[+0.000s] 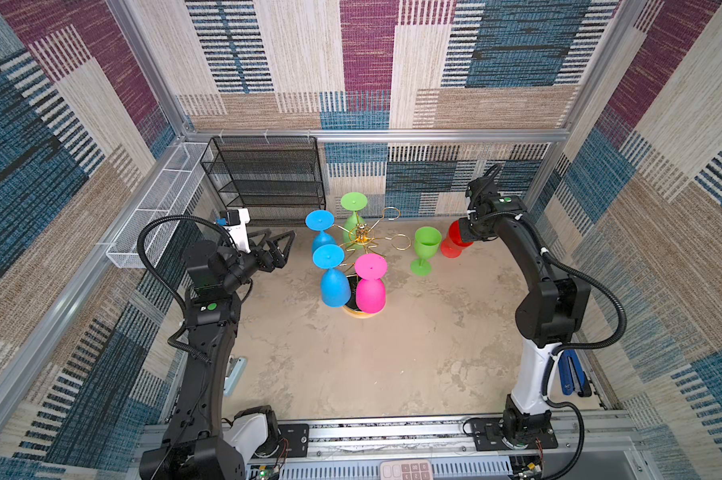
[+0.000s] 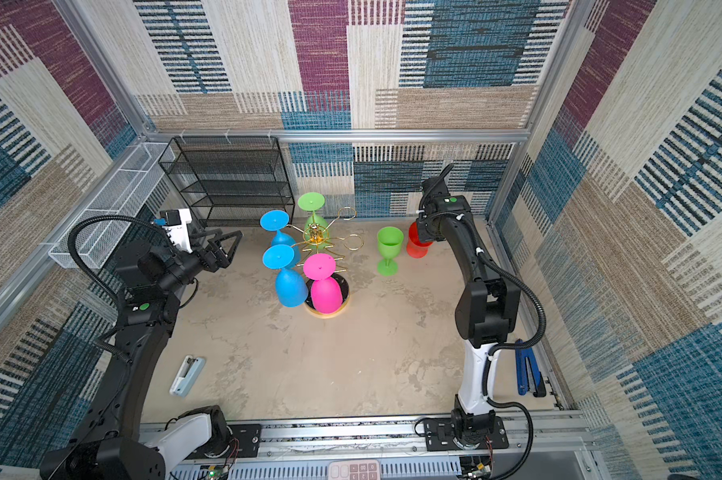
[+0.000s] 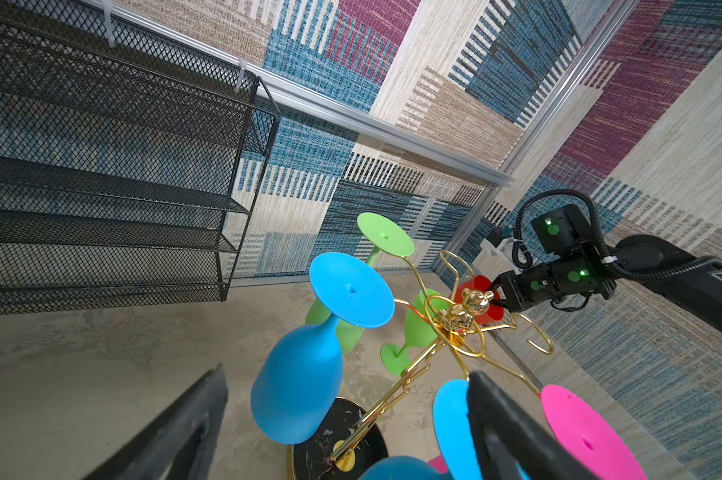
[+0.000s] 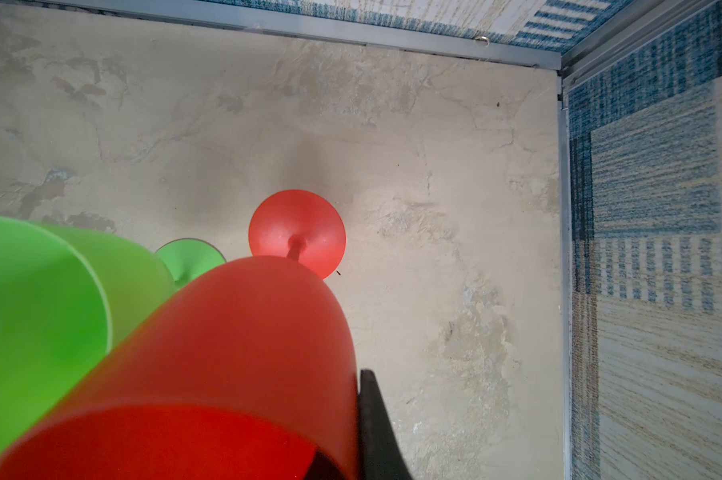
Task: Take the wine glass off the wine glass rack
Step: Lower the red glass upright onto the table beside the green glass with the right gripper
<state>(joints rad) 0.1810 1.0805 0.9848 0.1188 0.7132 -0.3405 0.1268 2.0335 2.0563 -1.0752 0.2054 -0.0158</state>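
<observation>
Nearest the arms' bases, the mottled beige table [image 1: 351,365] lies open, leaving room to set glasses down. Mid-table stands the wine glass rack [image 1: 360,236], a gold wire stand with ring-ended arms on a round black marbled base. Four plastic glasses hang from it upside down, each stem slotted through a ring so that the foot rests on top. They are the pink wine glass [image 1: 371,295] and the nearer blue wine glass [image 1: 335,289] at the front, with the farther blue wine glass [image 1: 320,221] and a hanging green wine glass [image 1: 354,203] behind. Two rings on the right side are empty.

The left gripper [image 1: 279,241] waits just beside the blue pair, touching nothing. Its jaws are spread wide and lie level, which suits a sideways reach to a bowl. In the left wrist view the farther blue glass sits between its fingers [image 3: 509,428], so that one is probably the next target.

Right of the rack, well clear of its arms, an upright green wine glass [image 1: 427,245] stands on its foot. Just beyond it the right gripper [image 1: 464,236] pinches the rim of the red wine glass [image 4: 234,353] from above and holds it upright. Its foot is at or just above the table; which cannot be told. This looks like a set-down beside the green one.

Farthest back, the black mesh shelf [image 1: 263,178] stands against the wall.
</observation>
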